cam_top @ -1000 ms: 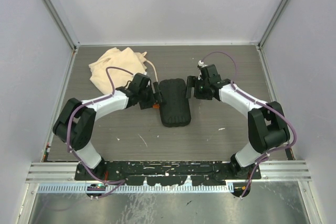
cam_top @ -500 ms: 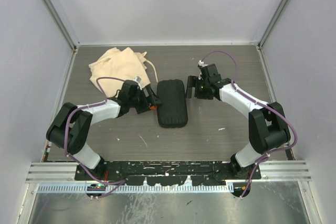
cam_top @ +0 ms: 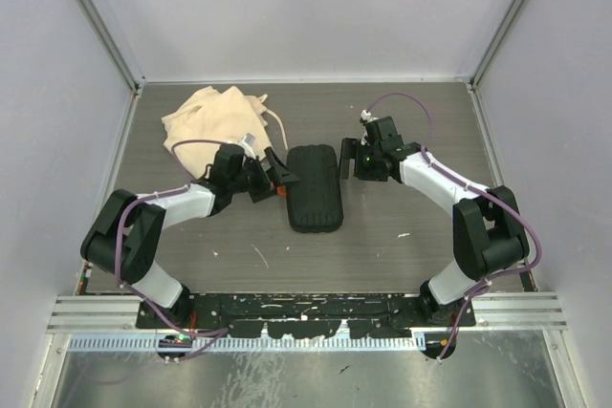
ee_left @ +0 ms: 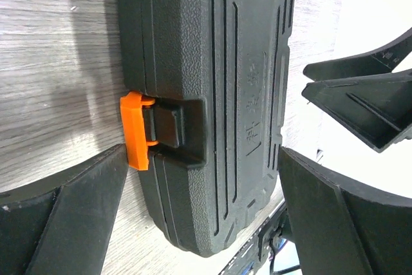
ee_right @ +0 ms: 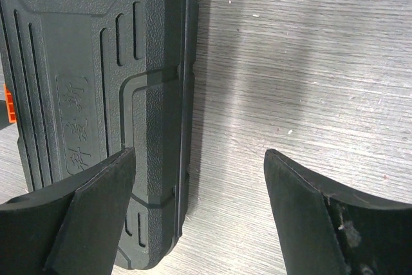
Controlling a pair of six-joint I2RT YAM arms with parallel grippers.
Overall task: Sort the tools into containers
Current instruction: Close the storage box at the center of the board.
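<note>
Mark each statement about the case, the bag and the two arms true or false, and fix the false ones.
1. The tool case is shut. True.
2. Its orange latch faces the right arm. False: it sits on the side toward the left arm.
3. The left gripper has its jaws clamped on the latch. False: they stand wide open around it.
4. The cloth bag lies at the far left, apart from the case. True.
5. The right gripper has open jaws at the case's other long edge. True.
</note>
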